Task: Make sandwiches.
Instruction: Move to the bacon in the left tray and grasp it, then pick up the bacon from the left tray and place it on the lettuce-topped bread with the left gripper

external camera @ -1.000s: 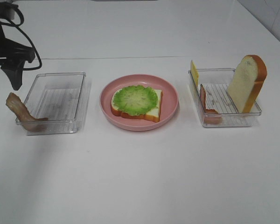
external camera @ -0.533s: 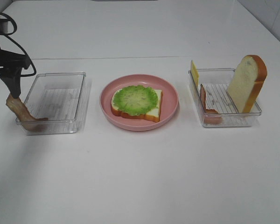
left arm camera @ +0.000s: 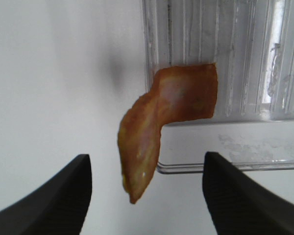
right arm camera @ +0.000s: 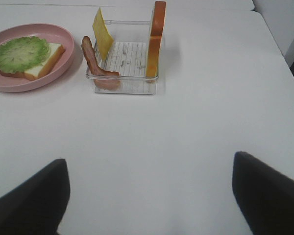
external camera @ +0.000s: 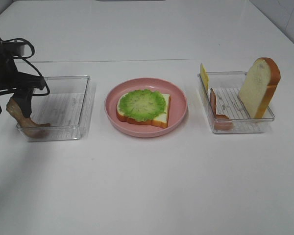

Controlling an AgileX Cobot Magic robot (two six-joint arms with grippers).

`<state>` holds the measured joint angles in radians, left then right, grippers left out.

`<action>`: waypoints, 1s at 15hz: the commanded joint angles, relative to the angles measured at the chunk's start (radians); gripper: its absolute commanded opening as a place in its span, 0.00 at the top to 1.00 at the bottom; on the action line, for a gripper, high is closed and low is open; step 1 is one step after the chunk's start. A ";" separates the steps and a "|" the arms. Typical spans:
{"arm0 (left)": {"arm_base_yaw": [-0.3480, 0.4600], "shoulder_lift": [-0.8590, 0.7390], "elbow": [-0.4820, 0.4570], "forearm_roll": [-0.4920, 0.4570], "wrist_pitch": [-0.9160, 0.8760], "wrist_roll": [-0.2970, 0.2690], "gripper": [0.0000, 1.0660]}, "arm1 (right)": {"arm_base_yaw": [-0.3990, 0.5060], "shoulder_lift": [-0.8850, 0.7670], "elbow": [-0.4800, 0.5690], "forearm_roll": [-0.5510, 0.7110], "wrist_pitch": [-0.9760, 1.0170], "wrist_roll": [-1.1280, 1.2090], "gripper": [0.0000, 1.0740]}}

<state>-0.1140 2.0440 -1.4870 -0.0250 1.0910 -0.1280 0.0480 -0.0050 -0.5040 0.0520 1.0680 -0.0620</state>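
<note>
One bacon strip [left arm camera: 161, 112], likely light and bendy, draped over the clear tray [left arm camera: 235, 166] corner wall, best pinched at its raised outer end; left jaws apart astride it, right jaws apart, empty.

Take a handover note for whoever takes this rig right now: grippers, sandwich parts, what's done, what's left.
Left gripper open, jaws either side of the bacon strip draped over the left tray edge, not gripping.
Right gripper open over bare table.
Done: bread slice with lettuce on the pink plate.
Left: that bacon, plus second bacon strip, cheese and second bread slice in the right tray.
</note>
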 commanded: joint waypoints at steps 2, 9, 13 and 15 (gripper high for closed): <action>-0.002 0.001 0.002 -0.005 -0.006 0.003 0.51 | -0.007 -0.016 0.001 -0.002 -0.009 -0.013 0.21; -0.002 0.001 0.002 -0.003 -0.007 0.014 0.98 | -0.007 -0.016 0.001 -0.002 -0.009 -0.013 0.21; -0.002 0.000 0.002 -0.003 -0.009 0.030 1.00 | -0.007 -0.016 0.001 -0.002 -0.009 -0.013 0.21; -0.002 -0.012 0.001 -0.003 -0.010 0.030 1.00 | -0.007 -0.016 0.001 -0.002 -0.009 -0.013 0.21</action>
<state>-0.1140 2.0280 -1.4870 -0.0250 1.0840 -0.0990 0.0480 -0.0050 -0.5040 0.0520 1.0680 -0.0620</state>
